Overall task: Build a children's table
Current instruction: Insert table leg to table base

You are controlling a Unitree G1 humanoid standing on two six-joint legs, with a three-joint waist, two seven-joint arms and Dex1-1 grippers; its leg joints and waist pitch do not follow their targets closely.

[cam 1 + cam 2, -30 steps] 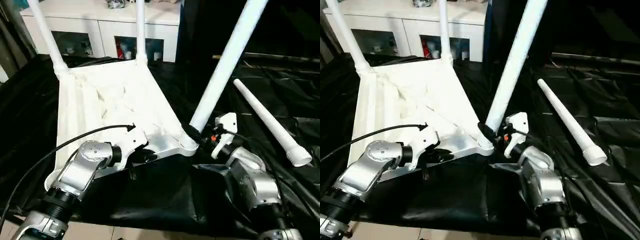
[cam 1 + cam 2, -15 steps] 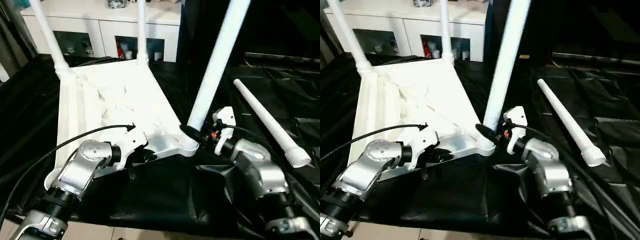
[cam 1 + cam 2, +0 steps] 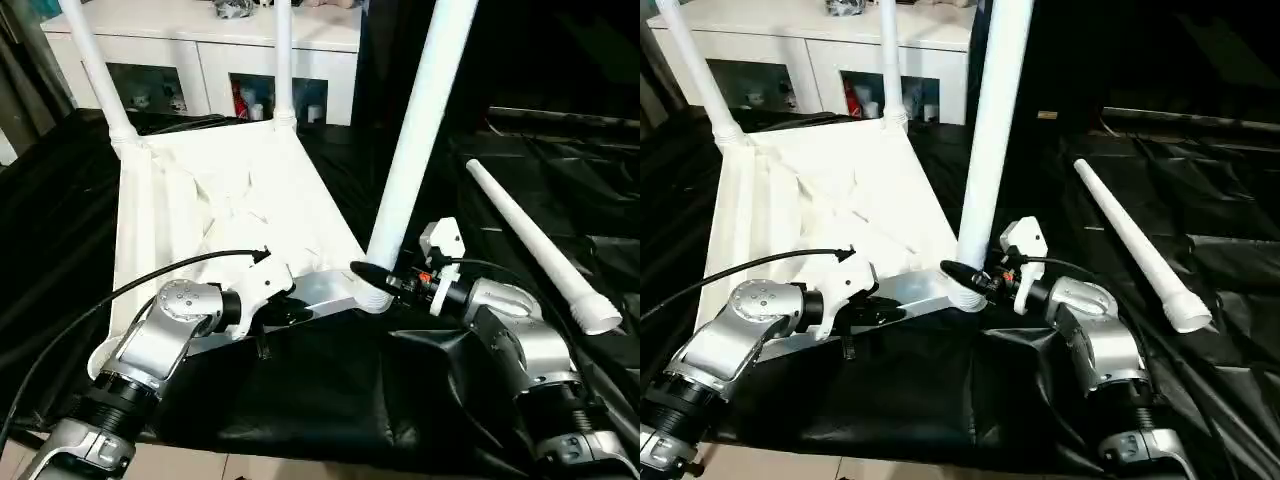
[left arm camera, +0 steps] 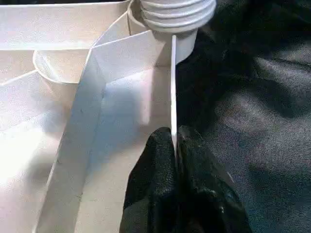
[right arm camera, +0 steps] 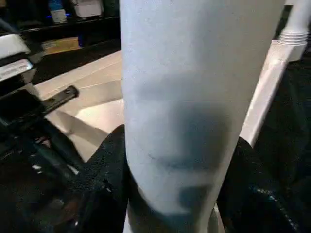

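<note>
The white tabletop lies underside up on black cloth. Two legs stand in its far corner sockets. A third leg stands nearly upright in the near right socket. My right gripper is shut on this leg just above the socket, one finger showing on each side of the leg. My left gripper is shut on the thin near rim of the tabletop, close to that socket. The fourth leg lies loose on the cloth to the right.
A white cabinet with glass doors stands behind the tabletop. Black cloth covers the work surface, wrinkled near my right arm. A black cable loops over my left forearm.
The third leg, which leaned to the right, has swung to nearly upright in its socket. My right gripper stayed on its base and shifted slightly. The left gripper kept its hold on the rim.
</note>
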